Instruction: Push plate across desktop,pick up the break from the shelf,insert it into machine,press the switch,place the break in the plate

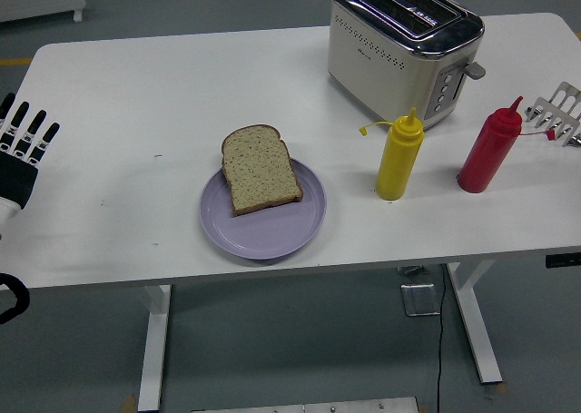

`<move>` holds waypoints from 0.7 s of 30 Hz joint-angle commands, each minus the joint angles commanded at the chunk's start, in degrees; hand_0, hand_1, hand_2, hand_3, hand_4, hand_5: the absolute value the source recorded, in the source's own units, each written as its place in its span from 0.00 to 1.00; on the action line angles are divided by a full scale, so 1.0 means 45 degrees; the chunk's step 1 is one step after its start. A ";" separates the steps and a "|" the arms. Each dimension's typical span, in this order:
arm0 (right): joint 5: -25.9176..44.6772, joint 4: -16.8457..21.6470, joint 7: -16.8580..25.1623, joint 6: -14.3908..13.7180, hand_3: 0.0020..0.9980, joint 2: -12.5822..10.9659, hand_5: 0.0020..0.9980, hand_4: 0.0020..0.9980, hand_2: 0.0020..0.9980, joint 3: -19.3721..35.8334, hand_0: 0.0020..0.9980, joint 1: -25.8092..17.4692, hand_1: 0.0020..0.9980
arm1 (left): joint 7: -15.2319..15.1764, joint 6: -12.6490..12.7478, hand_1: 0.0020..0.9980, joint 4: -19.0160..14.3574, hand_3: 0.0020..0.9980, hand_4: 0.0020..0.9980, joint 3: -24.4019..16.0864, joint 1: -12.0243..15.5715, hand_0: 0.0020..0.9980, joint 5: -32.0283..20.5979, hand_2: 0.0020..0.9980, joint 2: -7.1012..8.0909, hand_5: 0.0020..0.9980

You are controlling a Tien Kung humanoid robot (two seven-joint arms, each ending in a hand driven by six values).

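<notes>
A slice of brown bread [260, 170] lies on the lilac plate [272, 230] near the table's front middle, its top edge hanging over the plate's far rim. The silver toaster [399, 45] stands at the back right with both slots empty and its side lever [475, 69] up. A wire toast rack [559, 112] pokes in at the right edge. My left hand [20, 150] hovers at the table's left edge, fingers straight and spread, holding nothing, far from the plate. My right hand is out of view.
A yellow squeeze bottle [398, 156] and a red squeeze bottle [490, 147] stand in front of the toaster, right of the plate. The white table's near edge [290, 272] runs just below the plate.
</notes>
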 joint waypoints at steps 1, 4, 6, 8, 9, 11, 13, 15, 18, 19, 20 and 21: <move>0.0005 0.0000 -0.0002 0.0005 0.79 -0.0003 0.51 0.39 0.80 0.0001 0.87 0.0004 0.82 | 0.0000 0.0002 0.87 0.0000 0.79 0.61 0.0000 -0.0003 0.81 -0.0001 0.95 0.0001 1.00; 0.0018 0.0005 -0.0011 0.0023 0.79 -0.0017 0.51 0.39 0.80 -0.0006 0.87 0.0006 0.82 | -0.0001 0.0014 0.87 0.0003 0.79 0.61 -0.0003 -0.0006 0.81 -0.0006 0.95 0.0002 1.00; 0.0025 0.0005 -0.0020 0.0038 0.79 -0.0024 0.51 0.39 0.80 -0.0019 0.87 -0.0007 0.81 | 0.0001 0.0017 0.87 0.0002 0.79 0.61 0.0001 0.0005 0.81 -0.0006 0.95 0.0006 1.00; 0.0035 -0.0001 -0.0029 0.0054 0.79 -0.0026 0.51 0.39 0.80 -0.0034 0.87 -0.0023 0.81 | 0.0003 0.0019 0.87 0.0001 0.79 0.61 0.0006 0.0015 0.81 -0.0007 0.95 0.0009 1.00; 0.0038 -0.0004 -0.0036 0.0063 0.79 -0.0024 0.51 0.39 0.80 -0.0046 0.87 -0.0029 0.81 | 0.0004 0.0017 0.87 -0.0001 0.79 0.61 0.0006 0.0019 0.81 -0.0006 0.95 0.0014 1.00; 0.0042 -0.0007 -0.0049 0.0079 0.79 -0.0023 0.51 0.39 0.80 -0.0070 0.87 -0.0039 0.81 | 0.0005 0.0010 0.87 -0.0007 0.79 0.61 0.0011 0.0024 0.81 -0.0003 0.95 0.0024 1.00; 0.0045 -0.0013 -0.0064 0.0093 0.79 -0.0020 0.51 0.38 0.79 -0.0099 0.87 -0.0053 0.81 | 0.0004 -0.0003 0.87 -0.0012 0.79 0.61 0.0028 0.0026 0.81 0.0001 0.95 0.0038 1.00; 0.0046 -0.0020 -0.0074 0.0098 0.79 -0.0016 0.51 0.38 0.79 -0.0118 0.87 -0.0075 0.81 | 0.0002 -0.0016 0.87 -0.0018 0.79 0.61 0.0053 0.0030 0.81 0.0000 0.95 0.0054 1.00; 0.0054 -0.0033 -0.0089 0.0102 0.79 -0.0009 0.51 0.38 0.79 -0.0145 0.87 -0.0116 0.81 | -0.0006 -0.0028 0.87 -0.0026 0.80 0.61 0.0079 0.0043 0.81 -0.0010 0.95 0.0074 1.00; 0.0059 -0.0037 -0.0096 0.0104 0.79 -0.0006 0.51 0.38 0.79 -0.0151 0.87 -0.0125 0.81 | -0.0008 -0.0030 0.87 -0.0028 0.80 0.61 0.0084 0.0044 0.81 -0.0013 0.95 0.0079 1.00; 0.0063 -0.0039 -0.0102 0.0105 0.79 -0.0004 0.51 0.38 0.79 -0.0155 0.87 -0.0133 0.81 | -0.0010 -0.0032 0.87 -0.0030 0.80 0.61 0.0088 0.0044 0.81 -0.0015 0.95 0.0083 1.00; 0.0068 -0.0042 -0.0109 0.0106 0.79 0.0000 0.51 0.38 0.79 -0.0156 0.87 -0.0139 0.81 | -0.0012 -0.0034 0.87 -0.0031 0.80 0.61 0.0094 0.0040 0.81 -0.0019 0.95 0.0089 1.00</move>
